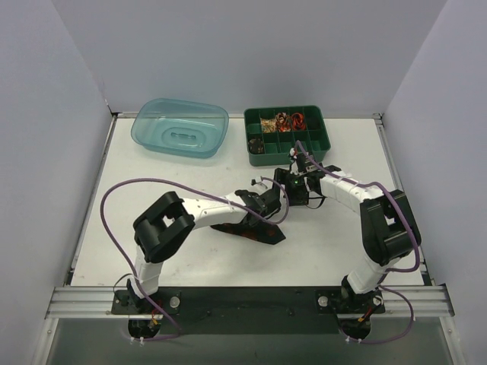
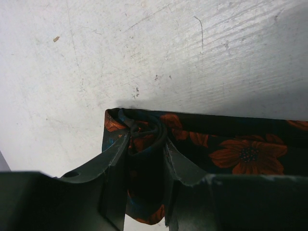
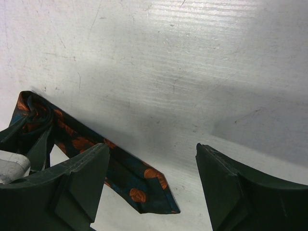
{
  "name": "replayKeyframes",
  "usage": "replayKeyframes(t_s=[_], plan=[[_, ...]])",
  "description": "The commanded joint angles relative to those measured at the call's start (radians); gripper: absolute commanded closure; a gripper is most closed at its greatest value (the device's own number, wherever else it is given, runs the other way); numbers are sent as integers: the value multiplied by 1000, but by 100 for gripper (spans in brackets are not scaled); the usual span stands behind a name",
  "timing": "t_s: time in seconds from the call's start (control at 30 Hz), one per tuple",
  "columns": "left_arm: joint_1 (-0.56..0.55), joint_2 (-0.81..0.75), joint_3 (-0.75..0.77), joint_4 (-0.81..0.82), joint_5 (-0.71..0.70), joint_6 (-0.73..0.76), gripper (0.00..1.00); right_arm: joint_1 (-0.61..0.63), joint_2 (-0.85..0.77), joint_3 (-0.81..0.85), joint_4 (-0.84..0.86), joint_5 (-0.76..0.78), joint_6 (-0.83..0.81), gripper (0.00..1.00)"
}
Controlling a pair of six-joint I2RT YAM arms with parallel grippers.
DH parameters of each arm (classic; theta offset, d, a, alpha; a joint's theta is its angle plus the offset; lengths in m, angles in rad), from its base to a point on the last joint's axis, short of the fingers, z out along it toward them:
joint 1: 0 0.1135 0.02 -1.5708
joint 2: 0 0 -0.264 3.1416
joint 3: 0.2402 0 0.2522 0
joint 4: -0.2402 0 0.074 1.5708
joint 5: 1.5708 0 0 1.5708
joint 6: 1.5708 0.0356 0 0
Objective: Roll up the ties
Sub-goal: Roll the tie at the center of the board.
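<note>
A scuffed white table [image 1: 319, 243], boxed in by pale walls, carries the work. On it the tie [image 2: 240, 149], black with orange-red flowers, lies flat. One end is wound into a small tight coil [image 2: 140, 132] that sits right between the fingers of the left pincer [image 2: 144, 144]. Those fingers are partly closed and press on the coil from both sides, evidently so the turns cannot spring loose while more length is wound on. From the coil the unrolled strip runs off to that pincer's right, flat on the table. The right pincer [image 3: 151, 163] stands wide open with nothing in it. The tie's pointed tip [image 3: 161, 199] lies on the table just beside one of its fingers, not pinched, and the coil with the other pincer shows off to its side. My guess is that it hovers there ready to lift or guide the loose tail. Beyond both pincers, toward the back wall, stands a green divided tray [image 1: 326, 137], some cells holding small orange-red bundles [image 1: 293, 120] too small to identify. Beside the tray is a clear blue tub [image 1: 181, 128], and both are well apart from the tie.
</note>
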State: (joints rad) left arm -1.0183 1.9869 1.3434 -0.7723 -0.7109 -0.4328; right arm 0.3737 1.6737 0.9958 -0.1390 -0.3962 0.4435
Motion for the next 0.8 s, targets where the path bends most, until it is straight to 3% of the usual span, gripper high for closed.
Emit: replayKeyframes(t_s=[0.0,0.07,0.4,0.77], plan=[[-8,-6,-50,171,297,-75,79,-4,-14,-2,-25,8,-6,26],[-6,-28,-65,191,324,-78,68,-4,-12,-2,-27,7,-5,26],[21,-112,-125,232,395,-99,43,-5,-2,4,-31,3,-8,26],[26,-195,-144,235,386,-127,36,-2,-12,4,-36,5,-12,26]])
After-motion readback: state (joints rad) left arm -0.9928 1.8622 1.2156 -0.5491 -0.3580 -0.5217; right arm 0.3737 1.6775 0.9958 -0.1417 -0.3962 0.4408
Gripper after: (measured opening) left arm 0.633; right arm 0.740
